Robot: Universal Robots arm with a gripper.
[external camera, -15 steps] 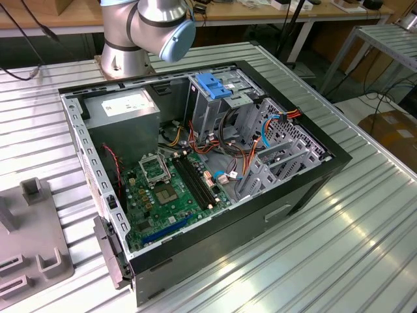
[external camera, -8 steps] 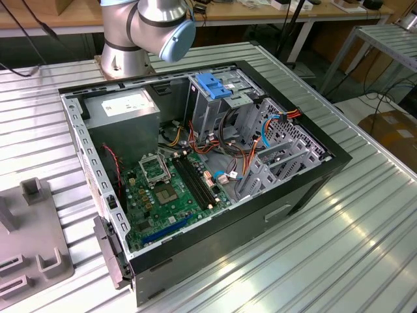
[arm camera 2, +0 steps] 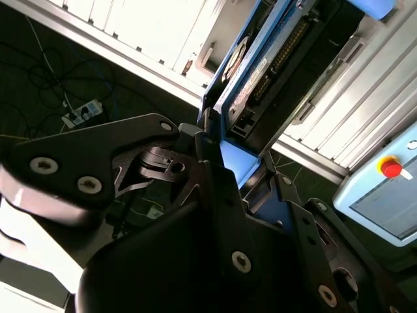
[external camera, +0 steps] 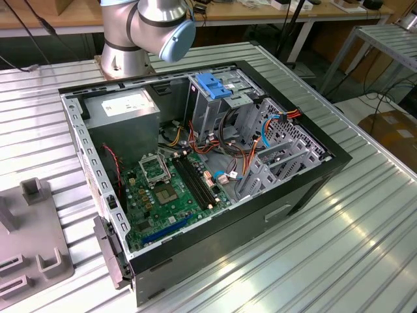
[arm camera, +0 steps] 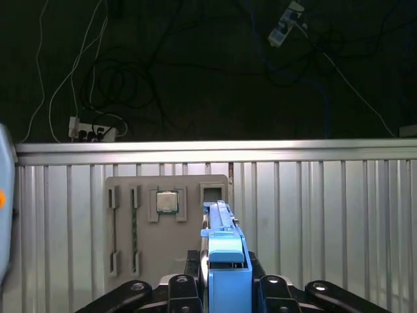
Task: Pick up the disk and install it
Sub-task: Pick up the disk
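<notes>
While the arm (external camera: pixel 146 26) sits with its base just past the far corner of the open computer case (external camera: pixel 306 176) in the exterior view, we get the good stuff from both wrist views: the black fingers (arm camera 2: pixel 215 189) (arm camera: pixel 184 283) are clamped tight on the disk (arm camera 2: pixel 257 78) (arm camera: pixel 225 261), pinching it from both sides by the blue carrier frame. So the disk is in the grasp, sticking straight out past the fingertips and, as far as we can tell, held clear of the worktop (external camera: pixel 339 248). In the first wrist view we see it edge-on, with the grey holder plate (arm camera: pixel 130 241) lying on the ribbed worktop beyond it and a processor chip (arm camera: pixel 167 202) sitting in one of the plate's pockets. Past the worktop edge there's dark floor with loose cables and a power strip (arm camera: pixel 88 127). The second wrist view shows the disk's dark underside with its connector row, plus a pale blue pendant with a red button (arm camera 2: pixel 391 168) off to the side. Over in the exterior view, the case lies on its side with the green motherboard (external camera: pixel 169 189) showing, the grey power supply (external camera: pixel 124 107) in the far corner, and a bare blue bracket (external camera: pixel 212 85) on top of the drive cage.
</notes>
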